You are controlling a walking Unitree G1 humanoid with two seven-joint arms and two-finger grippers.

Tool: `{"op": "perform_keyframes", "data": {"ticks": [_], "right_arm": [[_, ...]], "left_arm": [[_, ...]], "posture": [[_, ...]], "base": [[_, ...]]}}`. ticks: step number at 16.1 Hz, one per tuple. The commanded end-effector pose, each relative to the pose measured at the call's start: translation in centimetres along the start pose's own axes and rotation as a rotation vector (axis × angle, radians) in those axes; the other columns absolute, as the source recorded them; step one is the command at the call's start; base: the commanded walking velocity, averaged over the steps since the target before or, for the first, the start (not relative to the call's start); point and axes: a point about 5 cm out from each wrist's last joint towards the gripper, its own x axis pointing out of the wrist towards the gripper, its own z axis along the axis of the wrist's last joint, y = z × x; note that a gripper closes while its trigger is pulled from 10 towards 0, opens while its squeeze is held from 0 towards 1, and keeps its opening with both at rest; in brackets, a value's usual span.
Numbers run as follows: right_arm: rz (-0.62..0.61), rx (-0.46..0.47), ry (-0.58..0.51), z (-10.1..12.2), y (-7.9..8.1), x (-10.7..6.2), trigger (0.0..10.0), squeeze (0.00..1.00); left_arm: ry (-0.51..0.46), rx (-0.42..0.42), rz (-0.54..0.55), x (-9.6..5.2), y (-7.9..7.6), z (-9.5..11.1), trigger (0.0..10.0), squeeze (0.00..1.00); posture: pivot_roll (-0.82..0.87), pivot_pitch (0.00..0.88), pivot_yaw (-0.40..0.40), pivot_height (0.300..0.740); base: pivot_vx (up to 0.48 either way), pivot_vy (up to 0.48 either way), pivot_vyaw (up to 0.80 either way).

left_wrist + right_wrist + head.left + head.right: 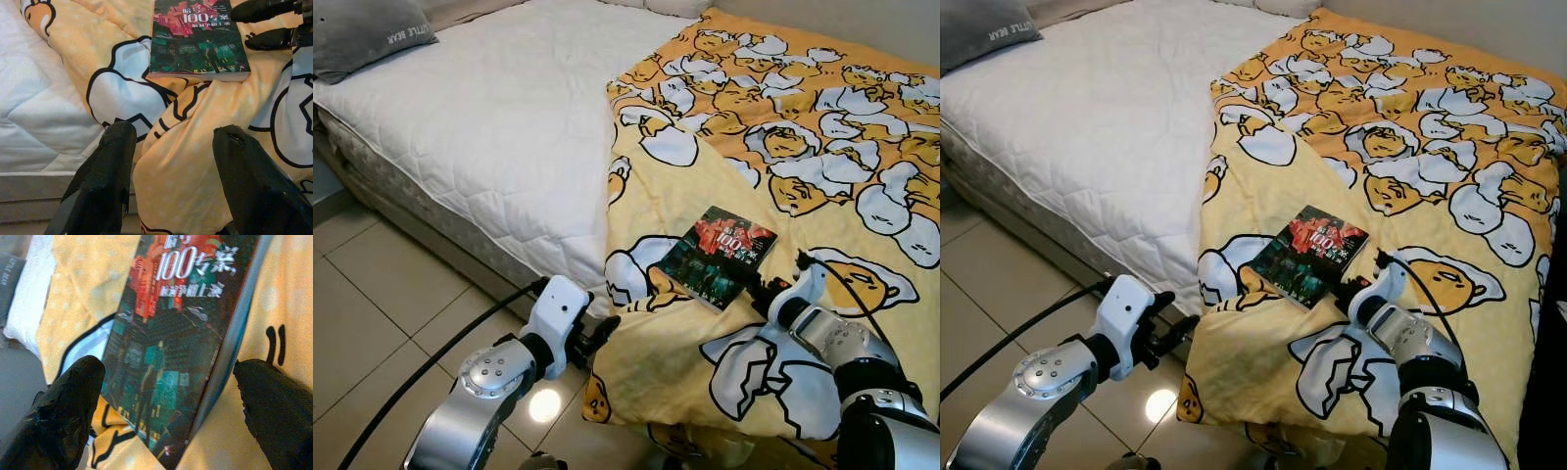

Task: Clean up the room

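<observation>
Two grippers are up at the bed's edge, and the book (718,256) is the thing to watch. It lies flat on the yellow cartoon-print blanket (822,166), just right of centre in the left eye view, near where the blanket drapes over the mattress side. Its dark cover carries a big white "100" among Chinese characters, over red and green artwork; the smaller print is too fine to read. Upper left of the frame, a grey pillow (367,34) on the white quilted mattress (509,117) reads "LITTLE BEAR".

Right gripper (171,396), lower right of the frame, sits right at the book's near corner, fingers spread wide with one black finger (63,406) on each side of the cover, not closed on it.

Left gripper (173,161), lower left, hangs over the blanket's drooping fold, fingers parted and holding nothing, with the book a little beyond its tips.
</observation>
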Motion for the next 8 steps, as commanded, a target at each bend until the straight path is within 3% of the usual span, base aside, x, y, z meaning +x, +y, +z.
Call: {"op": "perform_keyframes", "data": {"ticks": [1, 8], "right_arm": [[-0.016, -0.014, -0.015, 0.3, 0.2, 0.2, 10.0, 0.00], [0.075, 0.027, -0.013, 0.2, 1.3, 0.6, 10.0, 0.00]], "left_arm": [[-0.001, 0.015, -0.011, -0.2, -0.3, 0.3, 10.0, 0.02], [0.006, 0.014, -0.018, -0.4, -0.4, 0.3, 10.0, 0.02]], "posture": [[-0.06, 0.085, -0.042, 0.740], [-0.07, 0.090, -0.044, 0.740]], "base": [[0.000, 0.000, 0.00], [0.000, 0.000, 0.00]]}}
